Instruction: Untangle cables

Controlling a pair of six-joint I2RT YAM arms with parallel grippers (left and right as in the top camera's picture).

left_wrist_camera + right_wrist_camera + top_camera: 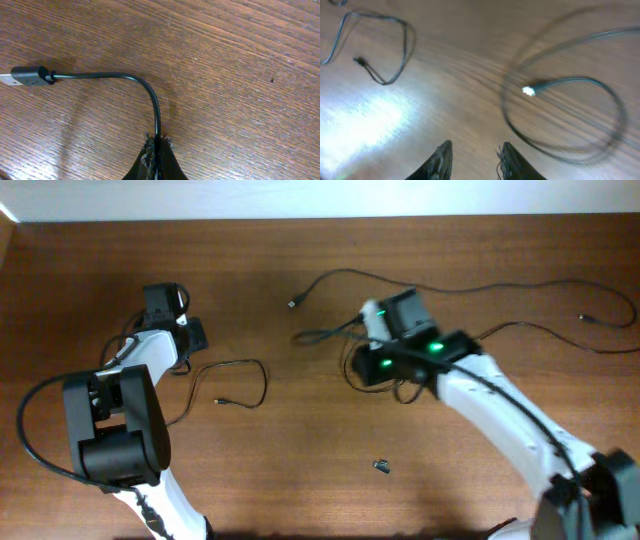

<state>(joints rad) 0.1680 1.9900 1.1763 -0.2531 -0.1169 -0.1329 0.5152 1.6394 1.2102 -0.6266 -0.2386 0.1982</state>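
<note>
- Fingers of the left gripper (156, 156) are pinched tight on one thin black cord (152, 97). I think they hold it so it can be pulled away from the others.
- That cord bends up from the fingers, then runs left, flat on the wooden table (240, 60). It ends in a small dark plug (27, 76) with a silver tip.
- Over on the right gripper (474, 152), the fingers are apart with nothing between them. It hangs over the table near a round loop (580, 78) of cord that has a white-tipped plug (528, 91). I think it is moving fast, not lined up to grab there. The view is blurry, so I cannot tell more.
- Seen from above, the cables (470, 290) are long black strands spread across the top and right of the table. Some cross each other close to the right gripper. That looks like the messy part to me.
- One more strand (240, 362) makes a loose loop by itself beside the left arm (120, 420), apart from the rest.
- A tiny dark bit (382, 467) lies alone lower down, well apart from the cords.
</note>
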